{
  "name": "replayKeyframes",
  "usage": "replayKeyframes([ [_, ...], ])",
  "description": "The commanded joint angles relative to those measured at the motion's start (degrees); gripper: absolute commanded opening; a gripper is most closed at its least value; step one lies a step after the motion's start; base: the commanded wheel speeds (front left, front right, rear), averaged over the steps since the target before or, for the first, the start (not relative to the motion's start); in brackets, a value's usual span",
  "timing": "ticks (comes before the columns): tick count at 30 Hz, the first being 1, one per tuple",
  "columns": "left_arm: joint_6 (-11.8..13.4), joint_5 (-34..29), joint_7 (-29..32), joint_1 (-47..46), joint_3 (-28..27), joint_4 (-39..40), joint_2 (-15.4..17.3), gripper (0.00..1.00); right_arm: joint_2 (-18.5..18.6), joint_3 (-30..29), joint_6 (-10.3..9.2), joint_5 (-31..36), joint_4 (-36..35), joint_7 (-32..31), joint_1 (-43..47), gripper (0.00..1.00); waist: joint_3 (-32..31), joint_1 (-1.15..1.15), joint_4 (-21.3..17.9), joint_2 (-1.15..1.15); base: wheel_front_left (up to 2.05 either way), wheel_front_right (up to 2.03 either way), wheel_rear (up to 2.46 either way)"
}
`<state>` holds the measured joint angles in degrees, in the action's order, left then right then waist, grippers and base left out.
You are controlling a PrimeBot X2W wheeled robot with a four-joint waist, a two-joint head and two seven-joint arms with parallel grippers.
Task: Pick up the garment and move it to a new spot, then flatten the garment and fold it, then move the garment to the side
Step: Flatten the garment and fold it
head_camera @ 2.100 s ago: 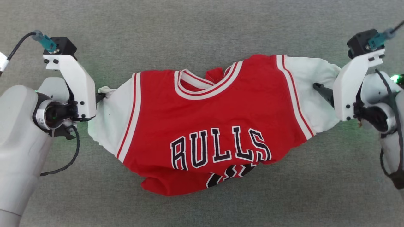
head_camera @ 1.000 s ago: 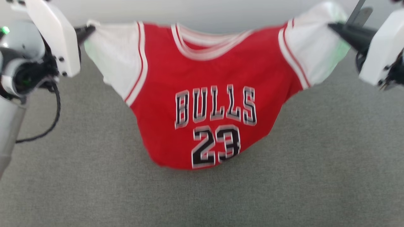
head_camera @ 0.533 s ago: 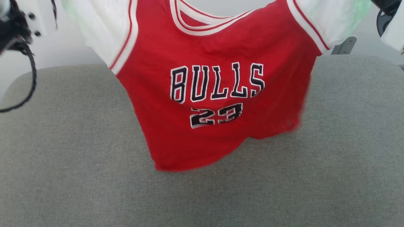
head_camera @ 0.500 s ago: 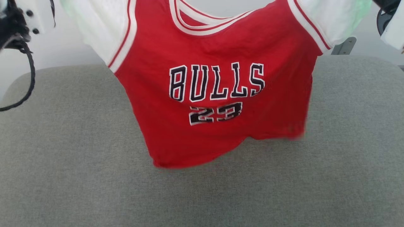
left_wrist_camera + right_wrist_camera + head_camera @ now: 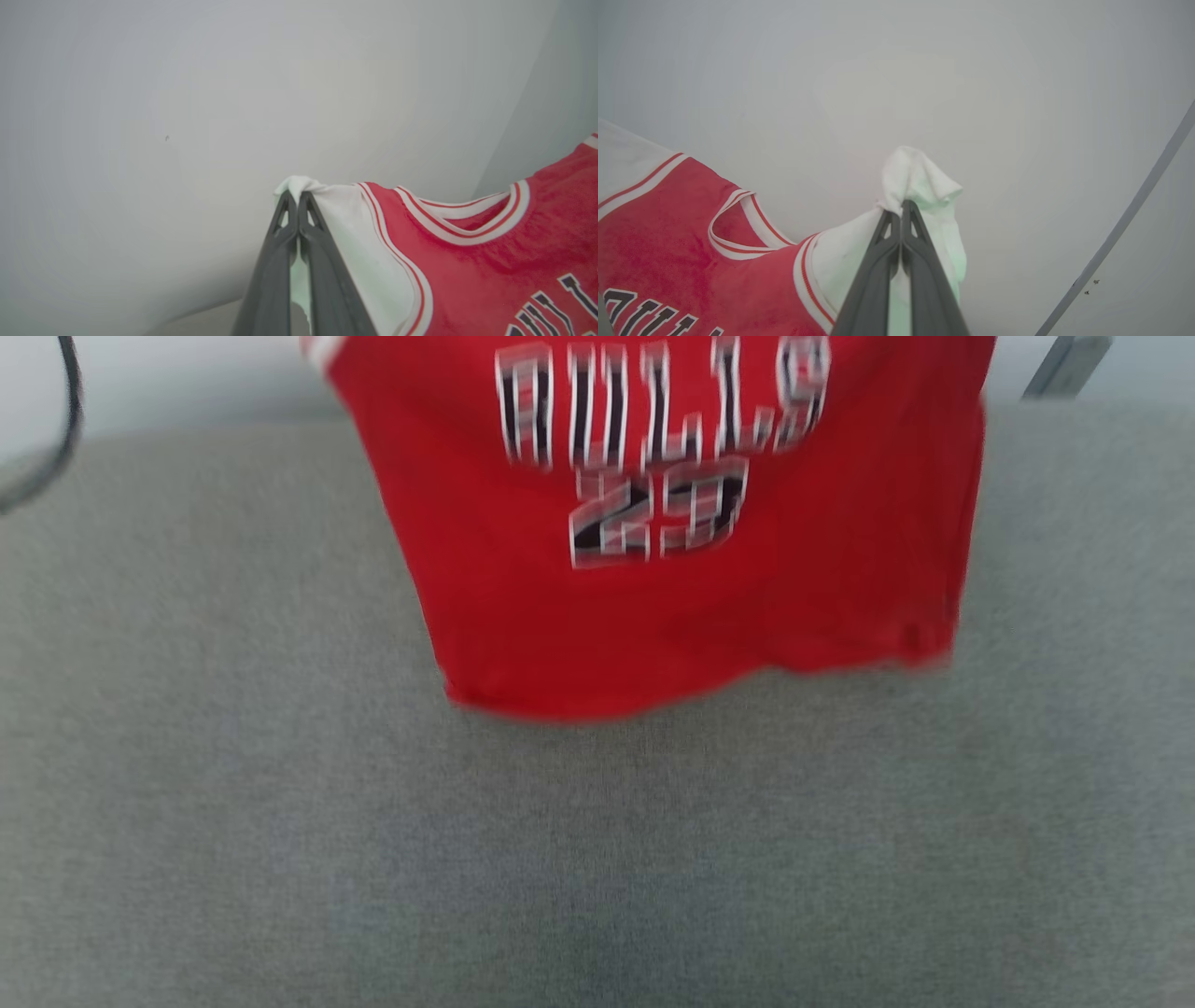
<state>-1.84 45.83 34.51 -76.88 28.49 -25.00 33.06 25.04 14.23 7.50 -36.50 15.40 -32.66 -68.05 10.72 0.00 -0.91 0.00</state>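
Bench point(image 5: 280, 859): grey fabric-covered top across the lower part of the head view, its far edge against a pale wall point(image 5: 177, 93). Frame motion-blurred.

Red basketball jersey point(image 5: 691, 607): hangs in the air over the far half of the bench, front toward the camera, black white-outlined lettering and number upright. Hem is lowest at the robot's left. Whether the hem touches the bench or hangs just above it, cannot tell through the blur.

Left end effector point(image 5: 297, 196): fingers pressed together, pinching a bunch of the jersey's white fabric at its left shoulder.

Right end effector point(image 5: 901, 205): likewise clamped, with white fabric of the right shoulder bunched above its tips.

Dark cable point(image 5: 70, 401): loops at the upper left of the head view.

Key relation: the jersey lies between and below the two end effectors. The shoulder line runs left to right between them; the body drops toward the bench. Neither arm is nearer, since each holds one end. Judgement: the lay-down depends on lowering both together, hem first.

Versus half a second ago: the whole head picture has shifted, bench edge included, so the camera moved. Neckline and white shoulders have left the top of frame. The hem's spacing from the bench's far edge looks about unchanged.
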Motion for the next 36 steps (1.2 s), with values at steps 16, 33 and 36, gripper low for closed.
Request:
replayKeyframes([
  [16, -4.7, -14.1, -43.9, -20.0, 1.7, -17.2, -6.1, 0.00, -6.0, 2.2, -0.03, 22.2, 25.0, 41.8, -19.8, 0.00, 14.1, 0.00, 2.2, 0.00, 0.00, 0.00, 0.00],
  [33, -5.6, -0.1, -31.1, 8.6, 11.5, -17.0, -2.0, 0.00, -1.3, 18.7, -0.04, -3.1, 20.8, 22.2, 4.2, 0.00, 9.4, 0.00, 2.9, 0.00, 0.00, 0.00, 0.00],
  [36, -5.2, 6.8, -23.1, 16.5, 11.2, -10.4, 0.7, 0.00, 2.5, 20.5, -0.04, -8.7, 13.7, 15.7, 11.2, 0.00, 7.7, 0.00, 2.8, 0.00, 0.00, 0.00, 0.00],
])
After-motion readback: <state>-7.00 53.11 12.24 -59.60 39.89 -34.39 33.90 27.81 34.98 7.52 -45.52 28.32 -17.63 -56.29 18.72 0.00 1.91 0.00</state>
